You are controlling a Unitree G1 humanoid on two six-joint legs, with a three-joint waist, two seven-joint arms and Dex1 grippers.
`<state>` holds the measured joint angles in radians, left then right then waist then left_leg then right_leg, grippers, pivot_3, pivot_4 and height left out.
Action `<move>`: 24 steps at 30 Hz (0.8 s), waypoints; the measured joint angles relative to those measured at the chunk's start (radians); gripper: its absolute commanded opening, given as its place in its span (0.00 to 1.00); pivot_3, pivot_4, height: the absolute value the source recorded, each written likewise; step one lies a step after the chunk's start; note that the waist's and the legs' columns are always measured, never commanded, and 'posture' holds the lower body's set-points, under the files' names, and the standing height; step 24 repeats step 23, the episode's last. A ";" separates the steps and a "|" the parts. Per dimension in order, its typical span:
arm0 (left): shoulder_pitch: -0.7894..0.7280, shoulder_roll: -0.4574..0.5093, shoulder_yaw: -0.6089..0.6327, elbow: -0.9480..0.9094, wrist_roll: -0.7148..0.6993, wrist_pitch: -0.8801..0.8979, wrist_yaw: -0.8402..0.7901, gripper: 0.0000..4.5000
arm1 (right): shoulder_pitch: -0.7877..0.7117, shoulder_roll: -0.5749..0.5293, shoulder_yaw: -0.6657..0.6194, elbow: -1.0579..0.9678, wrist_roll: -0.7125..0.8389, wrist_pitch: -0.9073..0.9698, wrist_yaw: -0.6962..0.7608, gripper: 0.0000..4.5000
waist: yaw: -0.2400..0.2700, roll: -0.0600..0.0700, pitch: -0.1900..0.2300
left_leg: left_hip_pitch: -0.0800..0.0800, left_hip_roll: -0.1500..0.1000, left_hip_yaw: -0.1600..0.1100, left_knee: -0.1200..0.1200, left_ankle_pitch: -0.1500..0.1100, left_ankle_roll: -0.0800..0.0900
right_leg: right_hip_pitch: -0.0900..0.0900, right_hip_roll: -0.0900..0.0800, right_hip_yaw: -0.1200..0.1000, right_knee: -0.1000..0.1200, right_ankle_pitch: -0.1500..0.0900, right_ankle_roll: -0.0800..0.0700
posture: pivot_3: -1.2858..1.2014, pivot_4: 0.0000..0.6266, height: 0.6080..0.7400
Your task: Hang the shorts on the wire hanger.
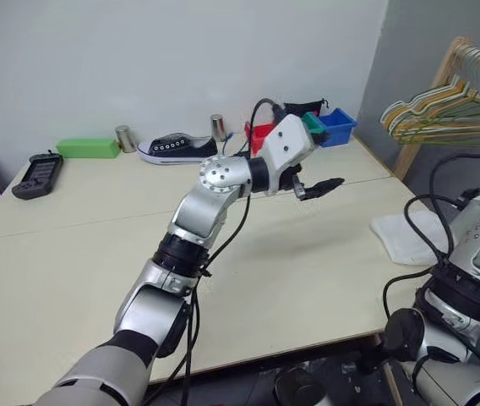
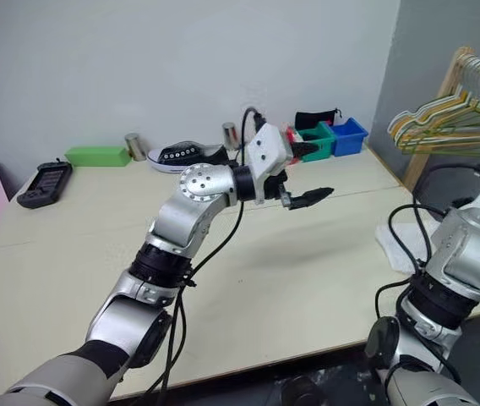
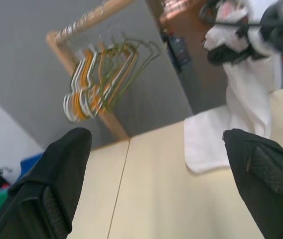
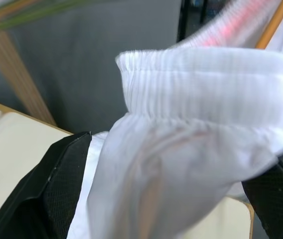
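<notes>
Two claws spread, shorts with a hanger in the waist

Two claws stand spread. The left claw (image 1: 320, 188) hovers empty above the worktop (image 1: 308, 279), pointing toward the rack. The right claw (image 4: 181, 199) has its fingers (image 4: 64, 184) wide apart with the shorts' (image 4: 191, 149) waistband bunched between them; whether it grips the cloth I cannot tell. The rest of the shorts lies at the worktop's right edge. The wire hanger (image 3: 109, 74) seems to run into the shorts' waist. Judged step: opening the right claw, with the hanger already in the shorts. Next, a firm pinch on the waistband, then a lift toward the rack.
</notes>
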<state>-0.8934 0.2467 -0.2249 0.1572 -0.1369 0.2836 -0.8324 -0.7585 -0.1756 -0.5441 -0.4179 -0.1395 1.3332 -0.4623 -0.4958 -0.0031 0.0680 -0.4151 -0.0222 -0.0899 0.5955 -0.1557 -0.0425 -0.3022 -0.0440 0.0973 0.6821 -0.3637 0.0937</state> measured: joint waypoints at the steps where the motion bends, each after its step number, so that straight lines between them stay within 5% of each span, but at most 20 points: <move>1: 0.022 0.017 0.012 -0.018 -0.001 0.018 0.008 1.00 | 0.000 0.003 0.031 -0.019 0.000 0.010 0.007 0.99 | 0.002 0.000 0.000 | 0.000 0.000 -0.001 0.000 0.000 0.000 | 0.000 0.000 0.000 0.000 0.000 0.000 | 0.36 0.04 1.00; 7: 0.110 0.095 0.122 -0.093 -0.003 0.128 0.104 1.00 | -0.001 0.008 0.236 -0.033 0.036 -0.009 0.129 0.99 | 0.024 -0.001 0.000 | 0.000 0.000 -0.006 0.000 0.000 0.000 | 0.000 0.000 -0.001 0.000 0.000 0.000 | 0.38 0.03 1.00; 14: 0.322 0.114 0.283 -0.297 -0.015 0.295 0.303 1.00 | 0.045 -0.018 0.491 0.141 0.166 -0.217 0.442 0.99 | 0.067 -0.002 0.001 | -0.001 0.000 -0.011 -0.002 0.000 0.000 | 0.001 0.000 -0.004 0.000 0.000 0.000 | 0.41 0.03 1.00; 24: 0.649 0.030 0.374 -0.525 -0.014 0.408 0.518 1.00 | 0.303 -0.009 0.517 0.201 0.162 -0.349 0.477 0.99 | 0.201 -0.008 0.003 | -0.006 -0.001 -0.018 -0.002 0.000 0.000 | -0.001 0.000 -0.004 -0.002 0.003 -0.005 | 0.43 0.03 1.00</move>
